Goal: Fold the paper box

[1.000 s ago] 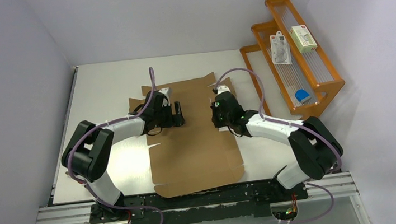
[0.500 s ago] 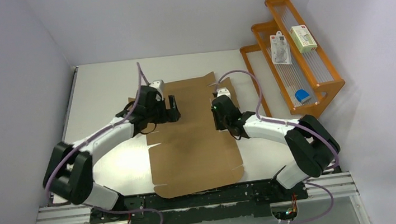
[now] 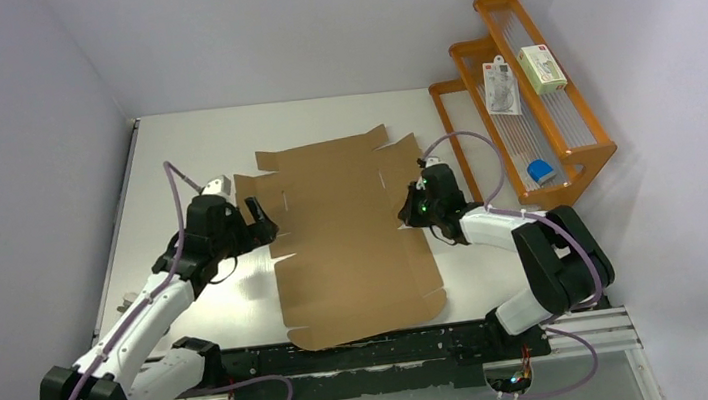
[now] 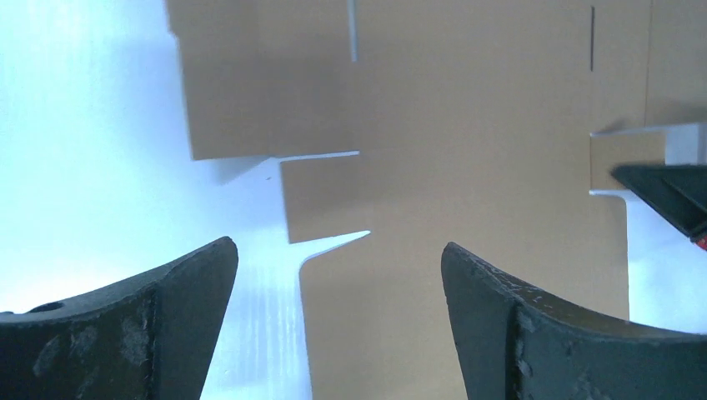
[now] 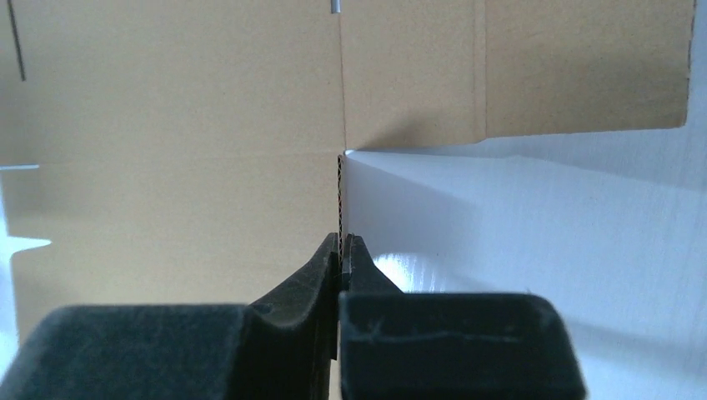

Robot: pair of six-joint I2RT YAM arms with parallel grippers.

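The paper box [image 3: 349, 231] is a flat brown die-cut cardboard sheet lying on the table between the arms. My left gripper [image 3: 258, 223] is open and empty, raised over the sheet's left edge by a notch and small flap. In the left wrist view the gripper [image 4: 338, 250] has its jaws wide apart over the cardboard [image 4: 467, 125]. My right gripper [image 3: 416, 215] is shut on the sheet's right edge. In the right wrist view the gripper [image 5: 341, 237] pinches the corrugated edge, which stands raised, with the cardboard [image 5: 167, 150] to its left.
An orange wire-fronted rack [image 3: 531, 89] stands at the right, holding small white packages [image 3: 501, 86] and a blue item [image 3: 541, 172]. Walls close in the left, back and right. White table [image 3: 184, 159] surrounds the sheet.
My left arm pulled back to the left, off the sheet's middle to its left edge. My right gripper moved right to the sheet's right edge and pinches it. The sheet shifted slightly.
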